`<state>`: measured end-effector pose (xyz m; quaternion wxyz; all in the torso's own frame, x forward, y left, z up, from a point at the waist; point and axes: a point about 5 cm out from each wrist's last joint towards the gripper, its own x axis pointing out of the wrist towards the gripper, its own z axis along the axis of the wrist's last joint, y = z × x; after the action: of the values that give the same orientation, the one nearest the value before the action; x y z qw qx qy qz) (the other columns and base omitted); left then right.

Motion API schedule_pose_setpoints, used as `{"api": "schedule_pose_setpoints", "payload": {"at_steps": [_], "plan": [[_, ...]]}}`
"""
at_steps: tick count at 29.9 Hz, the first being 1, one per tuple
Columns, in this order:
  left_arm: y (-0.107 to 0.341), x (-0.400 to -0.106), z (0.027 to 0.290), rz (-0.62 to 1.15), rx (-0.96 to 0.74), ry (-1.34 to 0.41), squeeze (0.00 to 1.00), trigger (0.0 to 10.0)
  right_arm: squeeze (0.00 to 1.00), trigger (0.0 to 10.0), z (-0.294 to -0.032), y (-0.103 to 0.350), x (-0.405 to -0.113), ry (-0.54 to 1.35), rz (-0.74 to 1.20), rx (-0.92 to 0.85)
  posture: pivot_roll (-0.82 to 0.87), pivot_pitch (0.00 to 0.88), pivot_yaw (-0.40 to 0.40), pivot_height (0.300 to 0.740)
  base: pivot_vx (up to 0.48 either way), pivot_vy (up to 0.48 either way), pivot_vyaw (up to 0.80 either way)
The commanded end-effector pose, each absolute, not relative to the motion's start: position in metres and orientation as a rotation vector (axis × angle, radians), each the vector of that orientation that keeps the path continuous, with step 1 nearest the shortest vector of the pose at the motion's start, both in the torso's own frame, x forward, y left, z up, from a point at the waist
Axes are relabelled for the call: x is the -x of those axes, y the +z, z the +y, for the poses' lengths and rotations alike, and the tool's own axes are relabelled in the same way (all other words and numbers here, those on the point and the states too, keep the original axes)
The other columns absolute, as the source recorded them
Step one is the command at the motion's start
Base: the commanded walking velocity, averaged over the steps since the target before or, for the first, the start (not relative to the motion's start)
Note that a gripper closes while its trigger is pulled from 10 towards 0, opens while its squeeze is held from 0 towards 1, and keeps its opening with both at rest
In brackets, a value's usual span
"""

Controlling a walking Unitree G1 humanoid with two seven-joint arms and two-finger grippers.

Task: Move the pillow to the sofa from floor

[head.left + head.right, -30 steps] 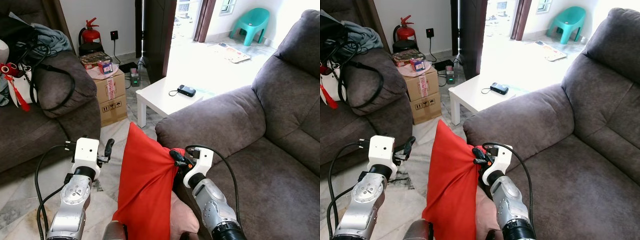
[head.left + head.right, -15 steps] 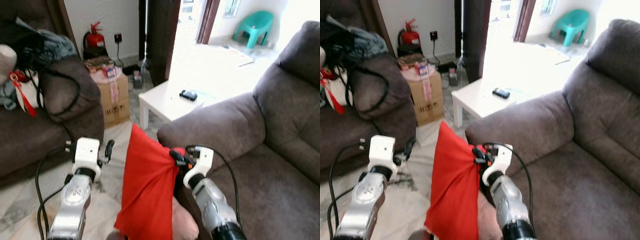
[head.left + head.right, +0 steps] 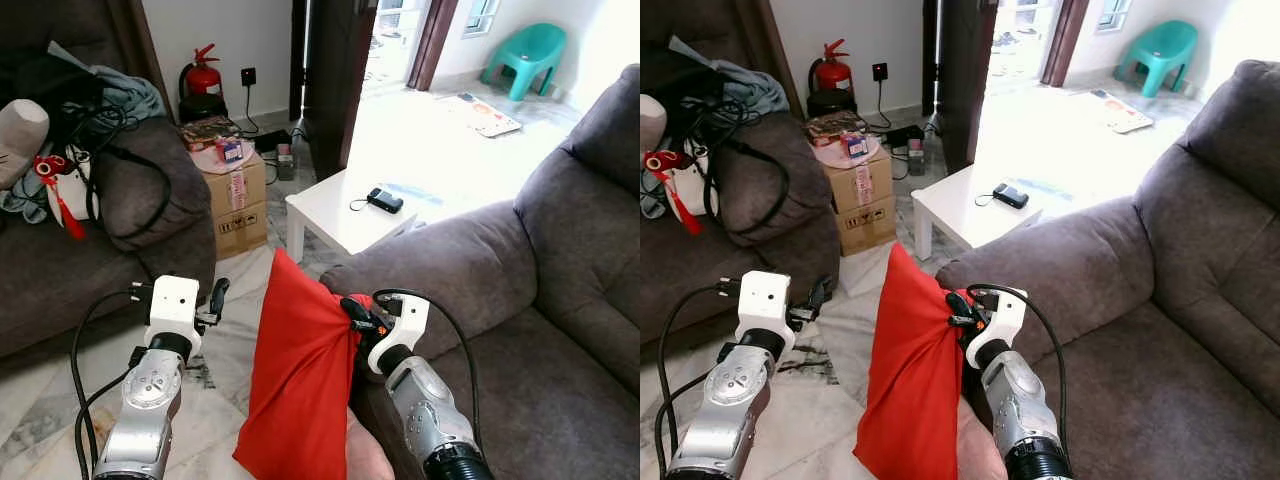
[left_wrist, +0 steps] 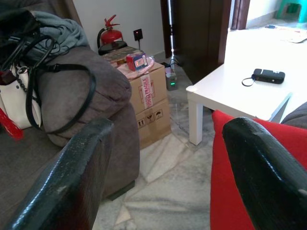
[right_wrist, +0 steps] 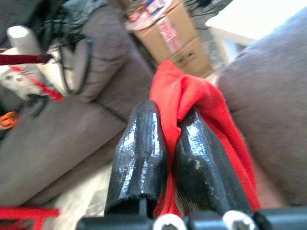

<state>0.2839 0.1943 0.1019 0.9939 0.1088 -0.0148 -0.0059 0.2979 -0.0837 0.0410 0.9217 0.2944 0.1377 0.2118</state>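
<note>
A red pillow (image 3: 300, 370) hangs upright in front of me, off the floor, its top corner pinched by my right gripper (image 3: 352, 310), which is shut on it. In the right wrist view the two fingers (image 5: 144, 153) clamp a fold of the red fabric (image 5: 192, 96). My left gripper (image 3: 215, 295) stands open just left of the pillow, apart from it; its wide-apart fingers (image 4: 72, 177) frame the pillow's edge (image 4: 249, 177). The grey sofa (image 3: 540, 330) lies to the right, its armrest (image 3: 440, 265) right behind the pillow.
A second grey sofa (image 3: 70, 260) with bags and clothes stands at the left. A cardboard box (image 3: 235, 195) and a red fire extinguisher (image 3: 203, 80) sit by the wall. A white low table (image 3: 350, 210) with a small black device stands ahead.
The camera has shifted, so the whole scene sits lower and more to the right. The pillow stays hanging in my right gripper; the left gripper keeps its place beside it.
</note>
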Motion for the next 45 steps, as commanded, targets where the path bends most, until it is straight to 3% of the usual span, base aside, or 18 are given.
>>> {"api": "schedule_pose_setpoints", "payload": {"at_steps": [1,9,10,19,30,32,35,36,38,40,42,45], "plan": [[0.098,-0.282,0.195,-0.011,-0.212,-0.022,0.0,10.0,0.0,10.0,-0.079,0.084,-0.311,0.563,0.095,-0.633,0.19,0.0,-0.112,0.74,0.0,0.0,0.0],[0.099,-0.284,0.195,-0.011,-0.214,-0.027,0.0,10.0,0.0,10.0,-0.055,0.132,-0.288,0.93,0.023,-0.597,0.18,0.0,-0.109,0.74,0.0,0.0,0.0],[0.1,-0.285,0.196,-0.012,-0.214,-0.027,0.0,10.0,0.0,10.0,-0.051,0.148,-0.279,1.04,-0.016,-0.625,0.18,0.0,-0.107,0.74,0.0,0.0,0.0],[0.102,-0.289,0.196,-0.019,-0.216,-0.031,0.0,10.0,0.0,10.0,-0.03,0.202,-0.238,1.419,-0.131,-0.693,0.18,0.0,-0.105,0.74,0.0,0.0,0.0],[0.103,-0.29,0.196,-0.027,-0.217,-0.027,0.0,10.0,0.0,10.0,-0.007,0.233,-0.199,1.738,-0.191,-0.741,0.19,0.0,-0.108,0.74,0.0,0.0,0.0],[0.103,-0.29,0.195,-0.027,-0.217,-0.028,0.0,10.0,0.0,10.0,-0.003,0.239,-0.202,1.711,-0.222,-0.738,0.19,0.0,-0.112,0.74,0.0,0.0,0.0],[0.103,-0.291,0.195,-0.027,-0.217,-0.024,0.0,10.0,0.0,10.0,0.002,0.235,-0.236,1.411,-0.201,-0.65,0.19,0.0,-0.116,0.74,0.0,0.0,0.0],[0.103,-0.291,0.195,-0.027,-0.217,-0.024,0.0,10.0,0.0,10.0,0.002,0.235,-0.236,1.411,-0.201,-0.65,0.19,0.0,-0.116,0.74,0.0,0.0,0.0],[0.101,-0.29,0.195,-0.024,-0.216,-0.021,0.0,10.0,0.0,10.0,-0.02,0.211,-0.272,1.115,-0.124,-0.564,0.18,0.0,-0.112,0.74,0.0,0.0,0.0],[0.101,-0.29,0.195,-0.022,-0.215,-0.024,0.0,10.0,0.0,10.0,-0.041,0.194,-0.291,0.945,-0.064,-0.517,0.18,0.0,-0.113,0.74,0.0,0.0,0.0],[0.101,-0.29,0.194,-0.021,-0.214,-0.026,0.0,10.0,0.0,10.0,-0.053,0.184,-0.3,0.85,-0.036,-0.473,0.18,0.0,-0.111,0.74,0.0,0.0,0.0],[0.1,-0.291,0.193,-0.022,-0.209,-0.031,0.0,10.0,0.0,10.0,-0.085,0.146,-0.322,0.548,0.1,-0.397,0.17,0.0,-0.112,0.74,0.0,0.0,0.0]]}}
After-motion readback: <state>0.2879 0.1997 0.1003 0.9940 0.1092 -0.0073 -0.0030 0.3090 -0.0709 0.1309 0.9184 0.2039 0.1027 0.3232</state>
